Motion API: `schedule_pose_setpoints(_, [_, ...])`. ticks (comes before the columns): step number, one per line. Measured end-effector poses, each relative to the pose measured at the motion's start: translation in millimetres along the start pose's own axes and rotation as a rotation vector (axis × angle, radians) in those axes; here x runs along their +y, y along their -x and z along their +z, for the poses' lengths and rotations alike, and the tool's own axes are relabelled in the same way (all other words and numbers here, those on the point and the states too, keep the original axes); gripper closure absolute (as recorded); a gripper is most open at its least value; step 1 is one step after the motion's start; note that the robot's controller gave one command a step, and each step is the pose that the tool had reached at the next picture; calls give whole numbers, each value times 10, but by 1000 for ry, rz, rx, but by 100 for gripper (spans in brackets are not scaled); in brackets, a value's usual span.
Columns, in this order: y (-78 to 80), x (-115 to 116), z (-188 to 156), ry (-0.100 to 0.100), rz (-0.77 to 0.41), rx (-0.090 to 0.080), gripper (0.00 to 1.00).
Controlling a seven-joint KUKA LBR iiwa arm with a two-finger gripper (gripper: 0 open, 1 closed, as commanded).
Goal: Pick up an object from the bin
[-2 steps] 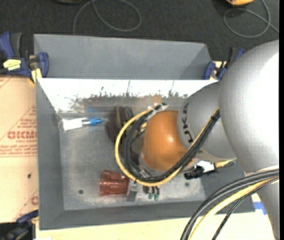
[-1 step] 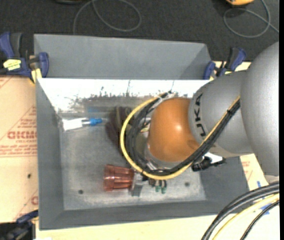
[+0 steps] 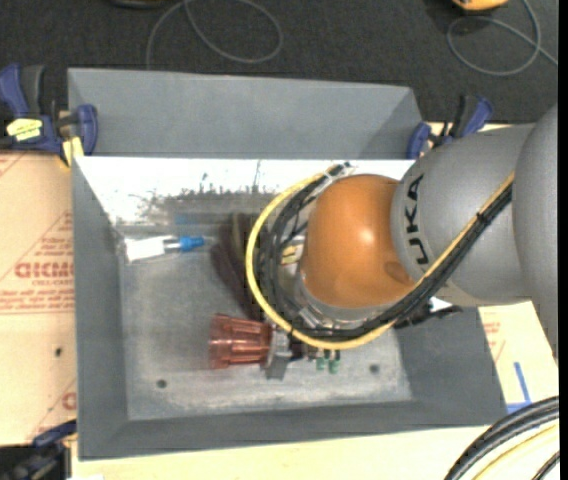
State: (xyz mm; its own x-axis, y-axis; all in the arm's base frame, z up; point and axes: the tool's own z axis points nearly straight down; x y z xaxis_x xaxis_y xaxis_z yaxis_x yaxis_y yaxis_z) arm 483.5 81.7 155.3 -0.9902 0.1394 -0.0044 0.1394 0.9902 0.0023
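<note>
1. Closest to my camera sits the orange cover [image 3: 349, 243] on the wrist of the arm [image 3: 484, 218], which reaches in from the right and hides much of the bin's right half.
2. Yellow and black cables [image 3: 255, 258] loop round the left side of that cover.
3. Below the cover, near the front wall of the bin [image 3: 99, 368], I see the grey tip of the end effector [image 3: 279, 360] low over the floor. I cannot tell whether it is open or closed.
4. Just left of it lies a reddish-brown plastic piece [image 3: 236, 340], see-through and ribbed, on the floor at the front middle of the bin. It is so close to the tip that I cannot tell whether the two touch, and I cannot see it gripped.
5. On the other side of the tip, just to its right, a small green bit [image 3: 326, 364] pokes out from under the arm.
6. Farther back, in the middle of the bin, lies a dark brown thing [image 3: 226, 258], its right side hidden under the cables.
7. At the back left, a white pen [image 3: 164, 246] with a blue cap lies flat, well apart from the end effector.
</note>
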Motion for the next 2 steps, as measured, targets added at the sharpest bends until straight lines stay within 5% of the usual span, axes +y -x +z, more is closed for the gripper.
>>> schedule_pose_setpoints(1, [-39,7,-251,-3,0,14,100])
schedule_pose_setpoints(2, [87,-42,-1249,0,7,-2,100])
